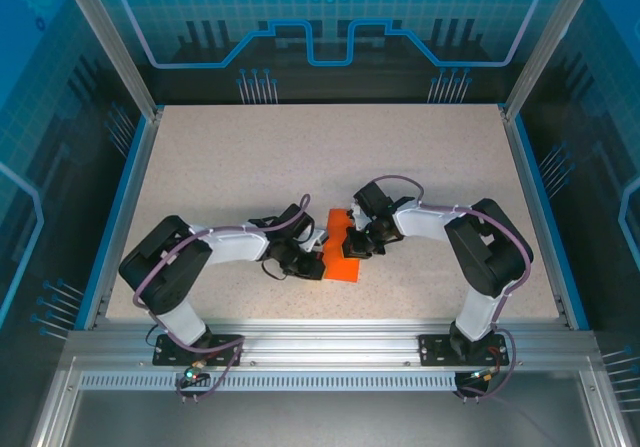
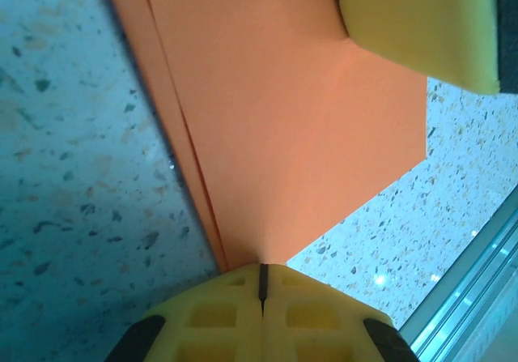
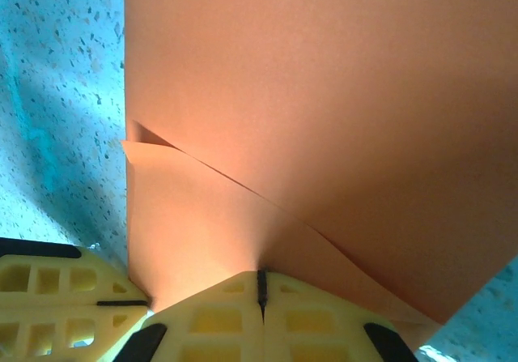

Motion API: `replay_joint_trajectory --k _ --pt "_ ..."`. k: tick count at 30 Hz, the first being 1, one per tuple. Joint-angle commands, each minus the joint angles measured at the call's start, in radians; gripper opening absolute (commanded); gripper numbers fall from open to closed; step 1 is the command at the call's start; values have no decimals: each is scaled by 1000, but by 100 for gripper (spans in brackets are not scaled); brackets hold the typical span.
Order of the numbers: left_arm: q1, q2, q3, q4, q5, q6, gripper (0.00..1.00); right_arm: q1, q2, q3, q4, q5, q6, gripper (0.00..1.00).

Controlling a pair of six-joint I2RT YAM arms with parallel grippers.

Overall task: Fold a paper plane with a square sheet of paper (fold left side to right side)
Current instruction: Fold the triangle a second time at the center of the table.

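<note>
The square sheet of paper point(image 1: 343, 252) lies creased and folded on the speckled table, bright orange, between the two arms. My left gripper point(image 1: 312, 259) is shut, its yellow fingertips point(image 2: 279, 285) closed on a corner of the paper point(image 2: 283, 119), whose layered edges run up the left. My right gripper point(image 1: 362, 239) is shut too, with its tips point(image 3: 243, 293) closed on the paper point(image 3: 340, 103) where a diagonal flap edge crosses. Each gripper's yellow finger shows in the other's wrist view: the right's point(image 2: 421, 22) and the left's point(image 3: 48, 293). I see paper between each pair of jaws.
The speckled table top point(image 1: 300, 157) stretches behind the paper. A blue-edged frame point(image 1: 130, 177) bounds the left and right sides, and a metal rail point(image 1: 330, 339) carrying the arm bases runs along the near edge.
</note>
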Motion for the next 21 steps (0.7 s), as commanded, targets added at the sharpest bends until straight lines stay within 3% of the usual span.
replay_joint_trajectory --k 1,8,12,14,21 --pt "6 -20 -43 -89 -31 -9 0 -22 34 -8 -80 74 -17 0" --pt "45 -91 -48 -87 -13 -21 4 -22 -24 -14 5 49 -12 4" --pt "87 -139 -19 -68 0 -50 20 -22 -93 -6 47 64 -28 14" --pt "105 -144 6 -44 4 -65 34 -22 -135 -3 51 96 -41 23" --pt "116 -45 110 45 34 -81 50 -39 -272 -45 50 201 -68 44"
